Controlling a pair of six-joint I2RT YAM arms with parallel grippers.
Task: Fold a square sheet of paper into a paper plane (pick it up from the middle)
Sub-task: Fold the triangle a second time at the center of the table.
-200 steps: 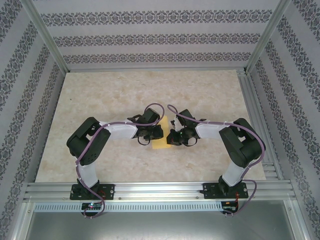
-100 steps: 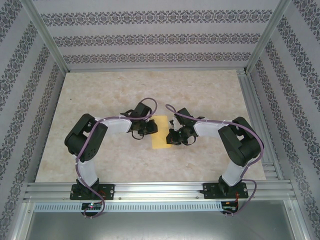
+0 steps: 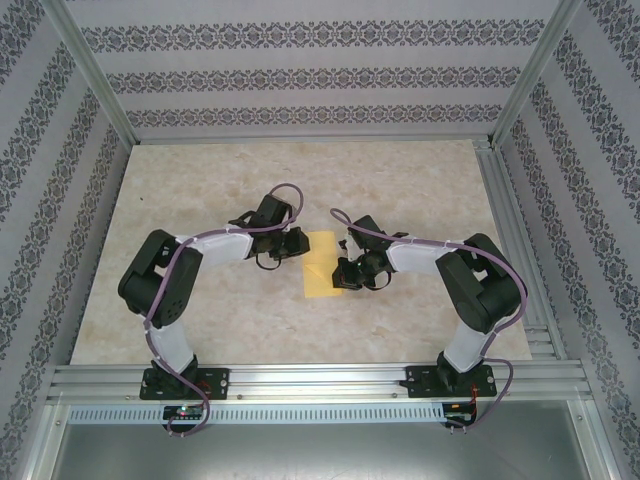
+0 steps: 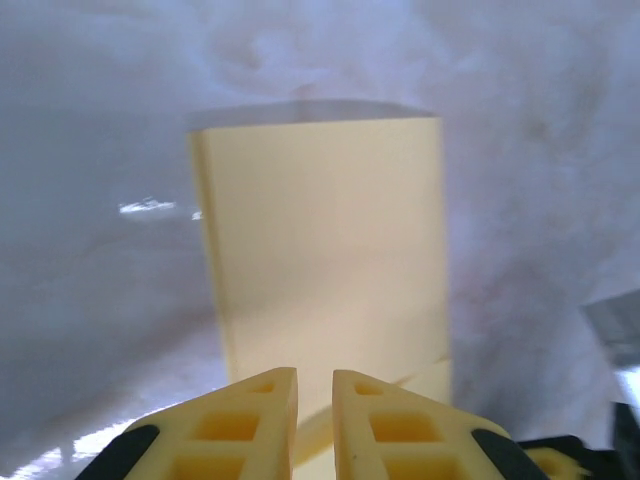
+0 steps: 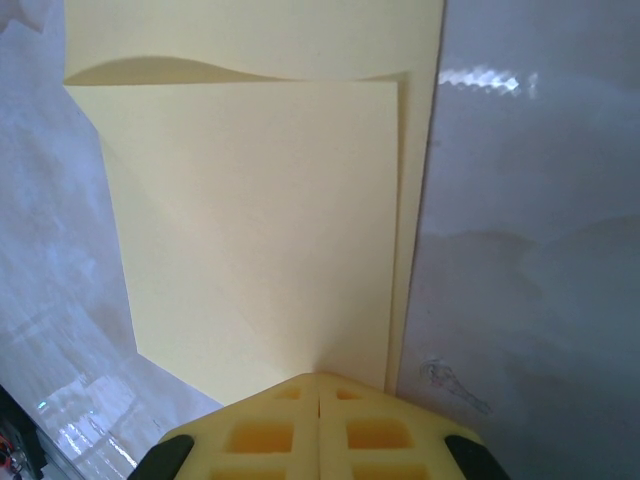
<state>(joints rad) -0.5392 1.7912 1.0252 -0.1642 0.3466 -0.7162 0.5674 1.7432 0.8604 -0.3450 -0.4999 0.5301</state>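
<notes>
L gripper (image 3: 289,246) has backed off leftward. The sheet it covered a sec ago now lies exposed just right of its tips. Jaws narrow, a slit apart, nothing between.

Square sheet of paper (image 3: 320,265) rests on table (image 3: 420,180) between both grippers, folded to a tall rectangle.

R gripper (image 3: 346,275) unmoved, jaws closed, tips on sheet's near edge; pinch vs. press: cannot tell.

Judgement: half-fold looks done, R pins it, next crease pending. Top layer lifts slightly at far edge, may need re-pressing.

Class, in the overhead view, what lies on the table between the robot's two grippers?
A folded yellow sheet of paper lies between the left gripper and the right gripper, clearest in the top external view.
</notes>
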